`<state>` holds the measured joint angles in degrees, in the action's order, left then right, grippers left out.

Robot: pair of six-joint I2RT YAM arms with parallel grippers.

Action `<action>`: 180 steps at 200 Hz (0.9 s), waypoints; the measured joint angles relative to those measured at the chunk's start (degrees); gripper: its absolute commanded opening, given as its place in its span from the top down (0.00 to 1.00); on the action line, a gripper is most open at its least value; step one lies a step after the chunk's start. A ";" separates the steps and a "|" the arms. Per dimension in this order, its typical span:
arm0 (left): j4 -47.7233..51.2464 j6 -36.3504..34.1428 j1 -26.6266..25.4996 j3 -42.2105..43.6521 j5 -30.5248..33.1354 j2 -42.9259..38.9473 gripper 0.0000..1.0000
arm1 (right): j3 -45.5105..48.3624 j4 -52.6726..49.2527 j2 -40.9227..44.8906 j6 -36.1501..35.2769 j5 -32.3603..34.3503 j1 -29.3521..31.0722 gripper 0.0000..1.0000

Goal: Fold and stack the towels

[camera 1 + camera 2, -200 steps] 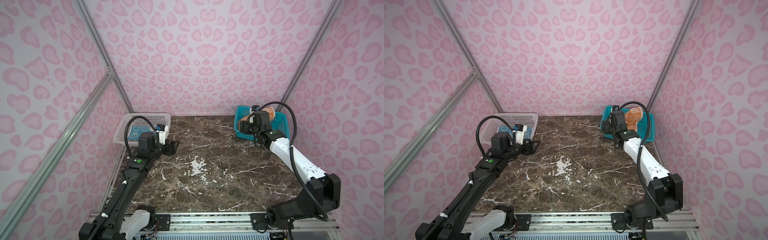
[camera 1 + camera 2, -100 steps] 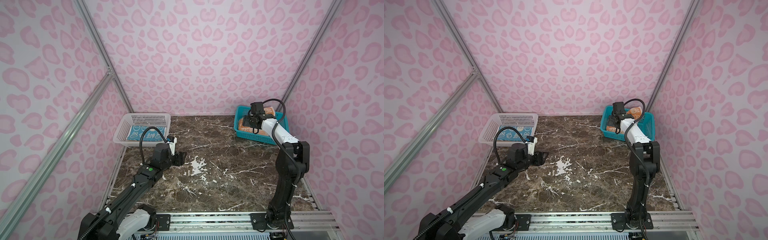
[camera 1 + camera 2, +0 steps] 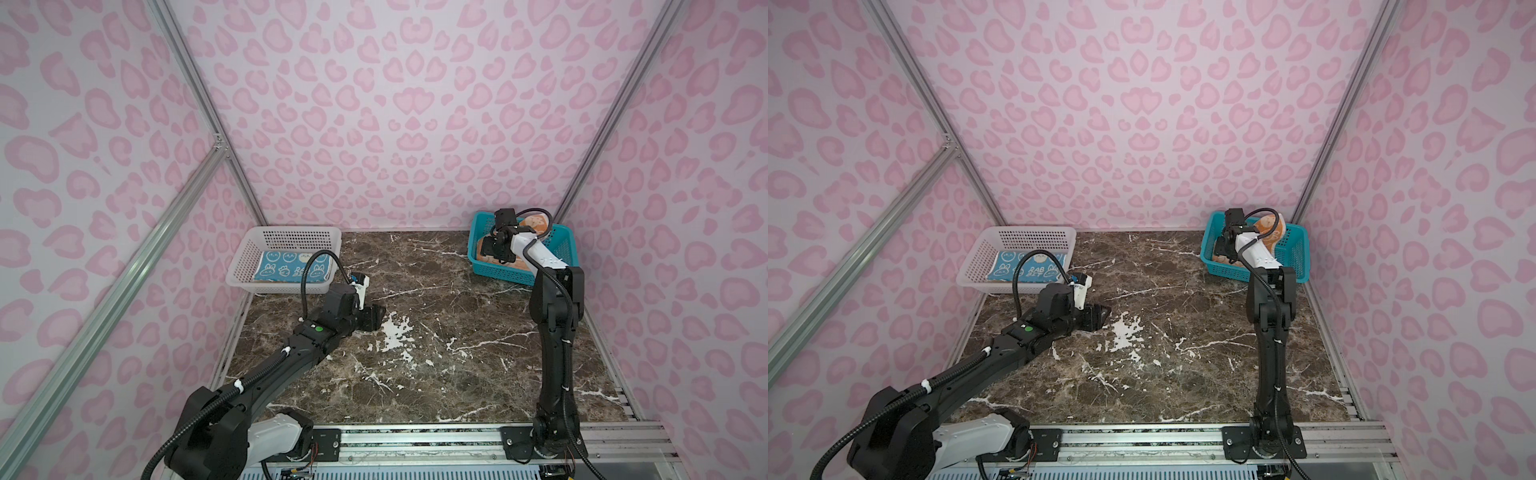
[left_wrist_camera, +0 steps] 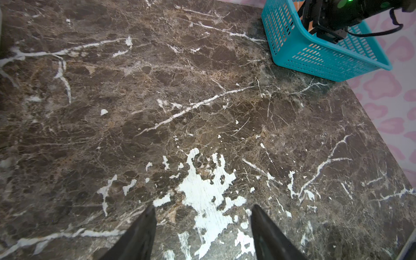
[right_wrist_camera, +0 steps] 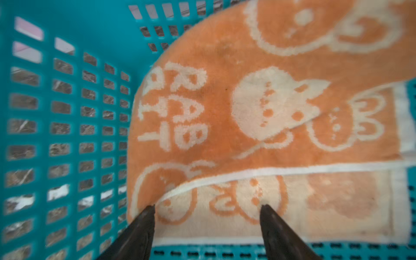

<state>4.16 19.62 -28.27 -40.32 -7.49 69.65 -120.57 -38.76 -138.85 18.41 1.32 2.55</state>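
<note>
An orange towel (image 5: 225, 101) with white rabbits lies crumpled in the teal basket (image 5: 67, 112), partly folded over so its paler underside faces up. My right gripper (image 5: 208, 206) is down inside that basket, open, its fingertips astride the towel's pale near edge. In both top views it sits over the towel (image 3: 536, 222) at the basket's left side (image 3: 494, 249). A folded blue towel (image 3: 286, 266) with white rabbits lies in the white basket (image 3: 291, 237), a cream edge showing beneath it. My left gripper (image 4: 203, 206) hangs open and empty over the bare marble.
The dark marble table (image 3: 436, 332) has a white scuffed patch (image 4: 202, 191) just ahead of the left fingers. The teal basket (image 4: 315, 56) stands at the back right corner, the white one (image 3: 1025, 239) at the back left. Pink patterned walls close in three sides.
The right arm has straightened up and pushed its gripper down into the teal basket, the jaws narrowing a little. The left gripper has drawn away from the white basket toward the table's middle.
</note>
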 measured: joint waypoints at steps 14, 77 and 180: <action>0.00 0.66 -0.35 -0.50 -0.17 1.01 0.32 | -3.52 -2.12 -2.89 0.00 -0.02 -0.02 0.34; -1.79 2.36 -0.57 -2.60 -2.19 4.07 0.32 | -8.98 -6.78 -6.47 -0.22 -0.26 -0.24 0.92; -1.51 2.75 -0.83 -6.67 -4.61 6.78 0.32 | 9.88 2.54 15.82 -1.07 -1.38 -0.79 1.00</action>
<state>2.66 22.37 -29.10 -46.98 -12.10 76.42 -110.69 -36.23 -123.02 17.34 -0.05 1.76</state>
